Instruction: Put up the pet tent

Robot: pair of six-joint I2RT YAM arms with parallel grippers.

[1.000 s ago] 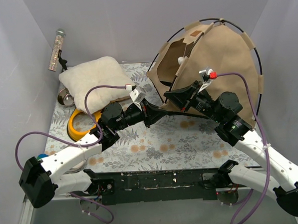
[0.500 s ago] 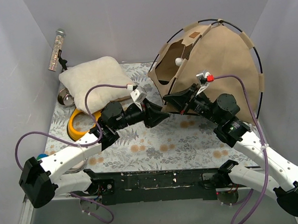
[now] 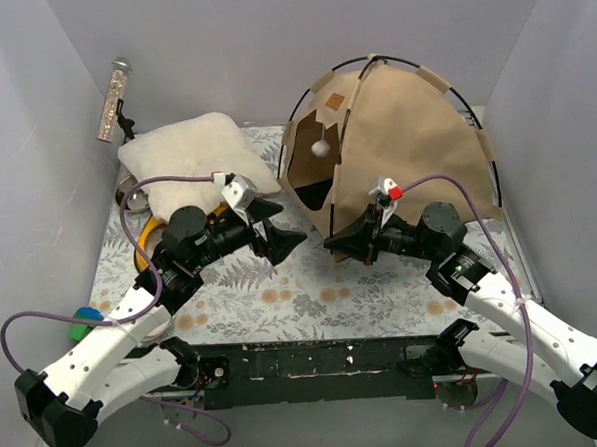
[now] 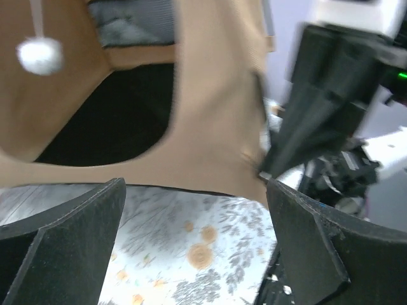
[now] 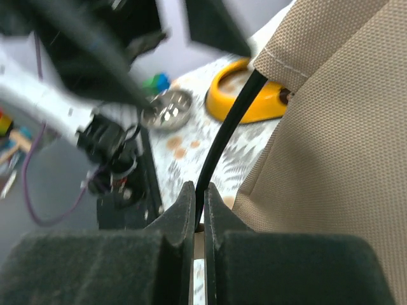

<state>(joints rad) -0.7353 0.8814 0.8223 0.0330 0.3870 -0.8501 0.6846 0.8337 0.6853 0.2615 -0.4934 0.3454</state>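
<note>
The tan pet tent is held over the floral mat at the back right. Its arched doorway faces left, and a white pom-pom hangs in it. My right gripper is shut on the thin black pole at the tent's front lower corner, beside the khaki fabric. My left gripper hangs open just left of that corner, apart from the tent. In the left wrist view its gripper has only mat between its wide fingers, with the tent fabric and pom-pom beyond.
A cream cushion lies at the back left. A yellow bowl stand and a metal bowl sit partly under it. A glitter tube leans on the left wall. A green-blue ball lies near the left arm.
My left gripper opened, let go of the tent's lower edge and drew back to the left. The tilted tent swung down and left, with the right gripper lowering along with the pole.
</note>
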